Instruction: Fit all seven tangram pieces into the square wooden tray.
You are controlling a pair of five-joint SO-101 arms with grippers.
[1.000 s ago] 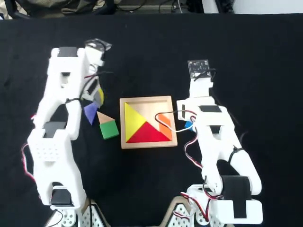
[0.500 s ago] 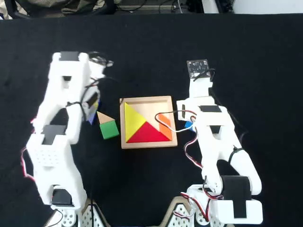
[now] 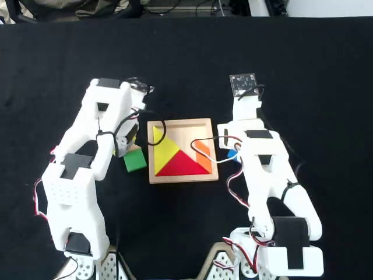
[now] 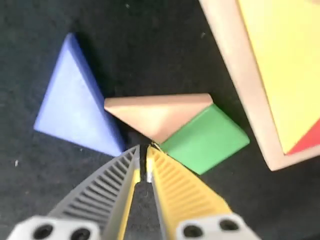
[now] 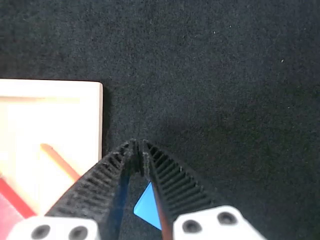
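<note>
Three pieces, a yellow triangle (image 3: 162,146), a red triangle (image 3: 183,165) and an orange piece (image 3: 203,155), lie in the square wooden tray (image 3: 182,178). Just beside it on the table (image 3: 303,64) sit a green square (image 4: 205,140), a tan triangle (image 4: 157,114) and a violet triangle (image 4: 75,107). The left end effector (image 4: 144,152) is pressed together at the tan corner. The right end effector (image 5: 137,148), also together, is above a blue triangle (image 5: 148,205).

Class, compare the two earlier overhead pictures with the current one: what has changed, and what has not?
The left arm swung across toward the wooden tray, its shut hand now at the tan triangle. Nothing was gripped or released. The right arm, green square and tray pieces stayed put.
</note>
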